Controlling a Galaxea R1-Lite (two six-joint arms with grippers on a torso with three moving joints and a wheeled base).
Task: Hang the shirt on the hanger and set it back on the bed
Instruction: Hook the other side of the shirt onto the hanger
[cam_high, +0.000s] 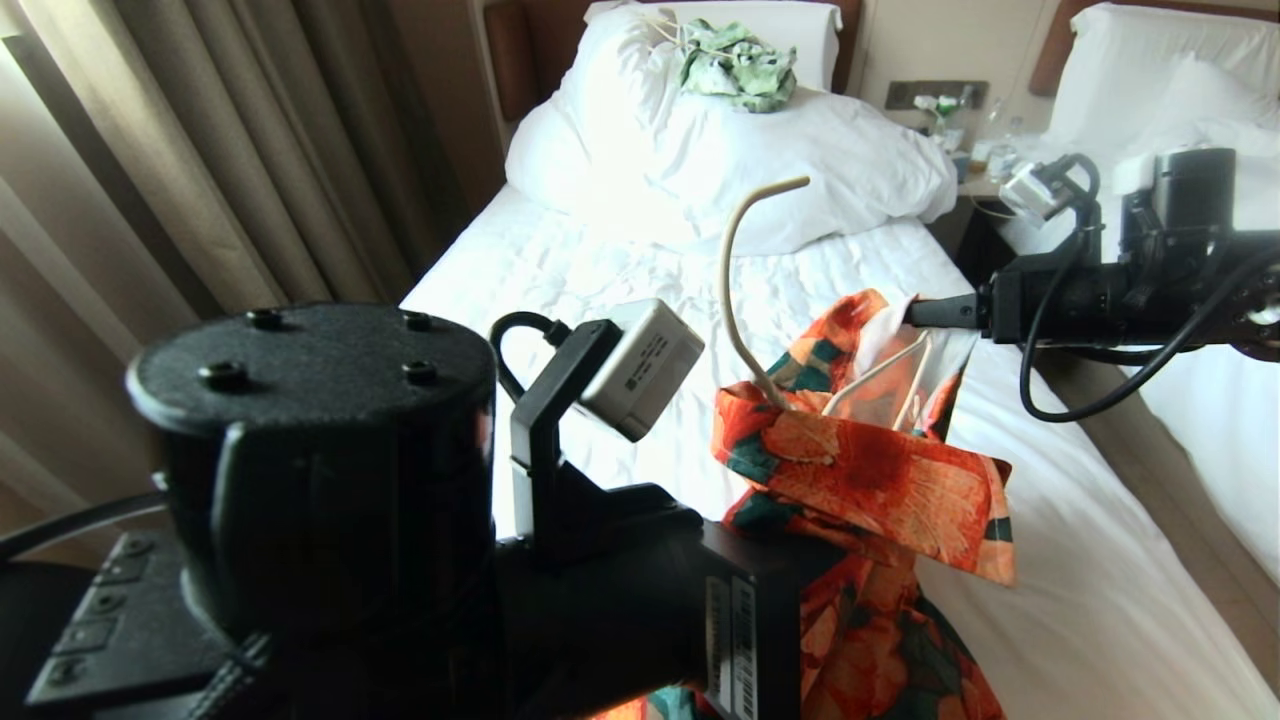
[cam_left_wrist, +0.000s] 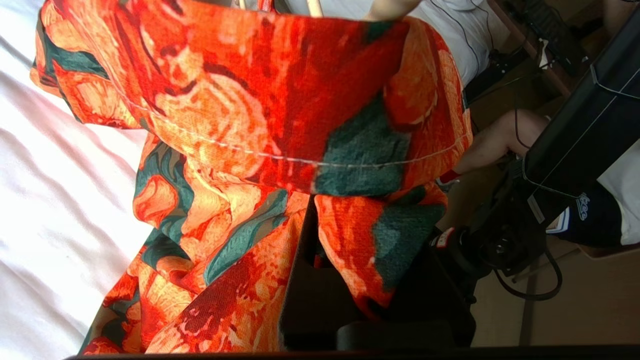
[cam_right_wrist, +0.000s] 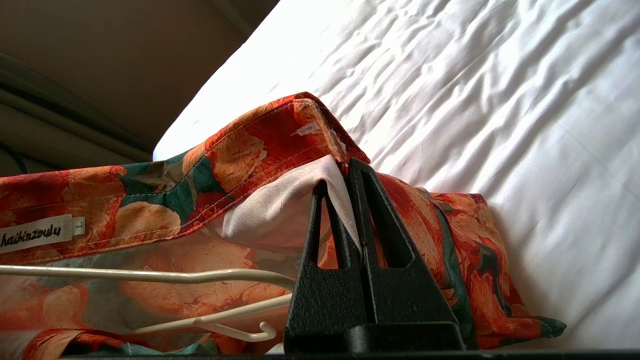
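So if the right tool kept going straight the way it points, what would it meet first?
It is already shut on the shirt edge, so more shirt fabric comes first; beyond that, probably the hanger neck, though depth is unclear.

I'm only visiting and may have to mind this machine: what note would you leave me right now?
Right tool: shut on the shirt, pinching its pale-lined edge, raised over the bed.
Left tool: shut on the shirt's front fabric.
Hanger: hook standing out of the collar, wire inside the shirt.
Done: hanger is in, shirt lifted.
Left: settle the shoulders, lay it on the bed, let go.
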